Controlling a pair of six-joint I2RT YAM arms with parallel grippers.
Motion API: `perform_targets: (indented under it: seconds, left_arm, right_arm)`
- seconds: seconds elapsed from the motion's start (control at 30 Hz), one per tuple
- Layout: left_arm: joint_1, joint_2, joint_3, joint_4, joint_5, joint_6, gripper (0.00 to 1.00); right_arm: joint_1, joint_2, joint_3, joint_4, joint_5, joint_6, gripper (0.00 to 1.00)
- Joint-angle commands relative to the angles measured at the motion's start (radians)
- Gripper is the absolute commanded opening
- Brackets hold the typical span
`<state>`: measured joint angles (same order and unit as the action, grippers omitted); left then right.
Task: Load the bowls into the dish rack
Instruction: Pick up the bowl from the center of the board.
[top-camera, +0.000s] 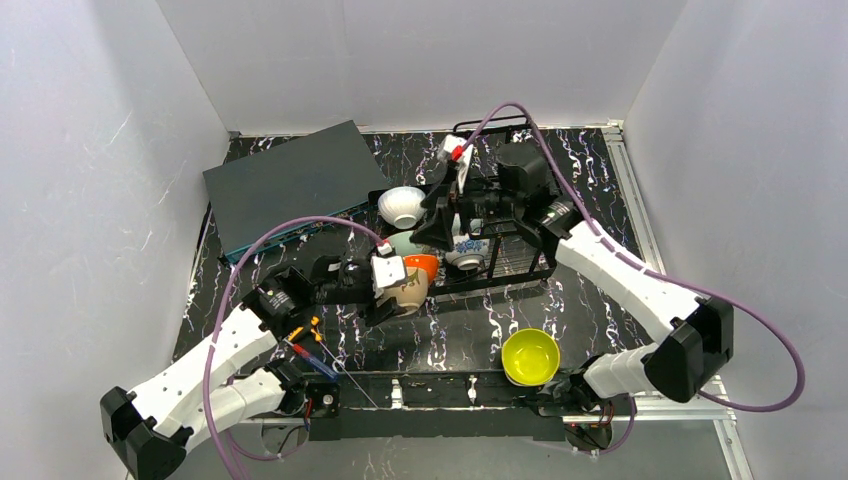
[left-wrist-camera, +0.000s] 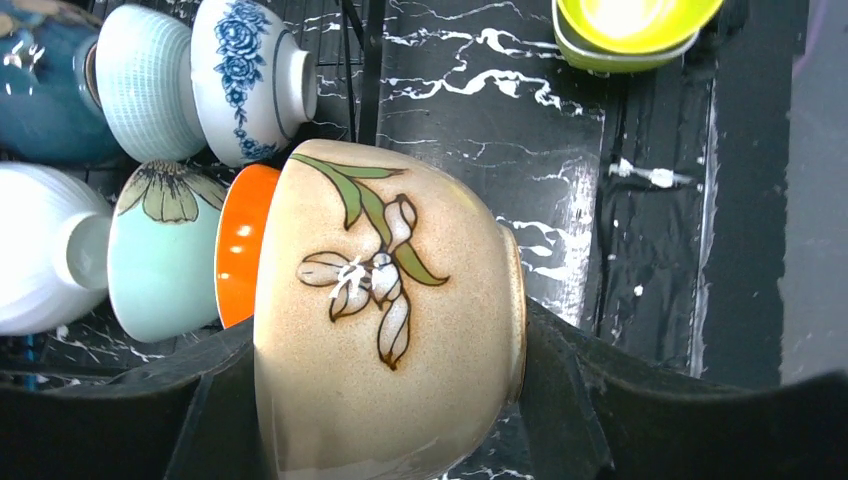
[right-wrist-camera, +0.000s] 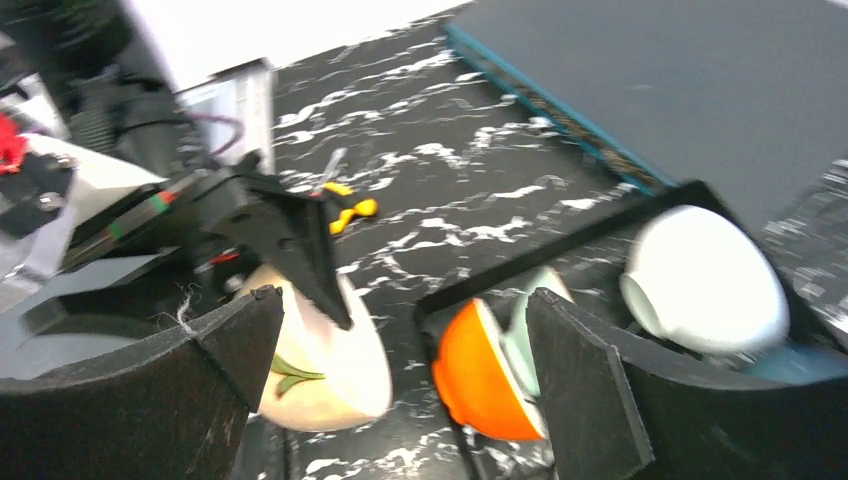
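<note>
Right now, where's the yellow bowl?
In the top view the yellow bowl sits near the front edge of the table, right of centre. It is beside the right arm's base and outside the dish rack.

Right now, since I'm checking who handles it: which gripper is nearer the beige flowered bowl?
Left. The left gripper clamps the beige flowered bowl between its fingers; the right gripper hangs open beyond it, over the dish rack.

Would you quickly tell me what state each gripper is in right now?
Left gripper: closed on the beige bowl.
Right gripper: open, holding nothing.
</note>
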<state>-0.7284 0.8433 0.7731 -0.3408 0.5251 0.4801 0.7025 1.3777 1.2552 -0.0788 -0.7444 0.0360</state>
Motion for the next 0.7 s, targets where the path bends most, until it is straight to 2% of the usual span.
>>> perform_targets:
  seconds: [0.0,0.17,0.3,0.4,0.67]
  left_arm:
    - [0.0,-0.02,0.008,0.149,-0.083,-0.229,0.0]
    - [0.0,-0.013,0.05,0.184,-0.191,-0.419,0.0]
    - [0.0,0.033,0.156,0.118,-0.273,-0.565,0.0]
    - [0.0,0.082,0.249,0.056,-0.278,-0.624,0.0]
    - [0.001,0.182,0.427,0.005,-0.255,-0.79,0.0]
  right_arm:
    - [-0.047,-0.067,0.033,-0.048,0.302,-0.012,0.99]
    - [-0.141,-0.115,0.039,-0.046,0.447,0.07,0.99]
    - [-0.259,-0.151,0.036,-0.047,0.505,0.15,0.99]
    - [-0.335,-0.181,0.024,-0.057,0.574,0.202,0.99]
    - [-0.454,-0.225,0.002,-0.205,0.934,0.217,0.99]
